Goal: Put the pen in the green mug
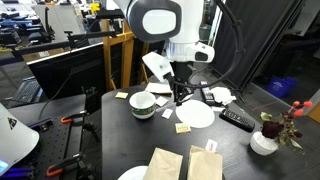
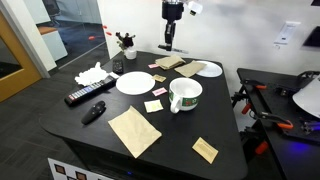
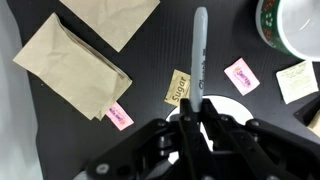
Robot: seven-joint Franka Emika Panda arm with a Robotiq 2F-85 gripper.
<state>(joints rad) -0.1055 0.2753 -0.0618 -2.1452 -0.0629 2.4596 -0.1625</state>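
The pen (image 3: 199,50) is clamped at one end between the closed jaws and sticks out over the black desk (image 3: 150,62), passing just beside a sugar packet (image 3: 177,88), with the green mug (image 3: 290,25) apart on one side and folded brown napkins (image 3: 70,60) on the opposite side.

in an exterior view the green mug (image 2: 185,95) is sitting toward the right edge of the desk (image 2: 222,120), and a plate (image 2: 134,82) is lying just left of it, nearer the middle. small packets (image 2: 154,105) are lying between the two. a remote (image 2: 85,95) is lying by the left edge, and a potted plant (image 2: 118,66) is standing toward the far left corner. folded napkins (image 2: 180,65) are lying along the far edge, and another napkin (image 2: 133,131) is lying by the near edge. the pen (image 3: 198,50) is hanging above the desk between the fingers of the gripper (image 3: 198,103).
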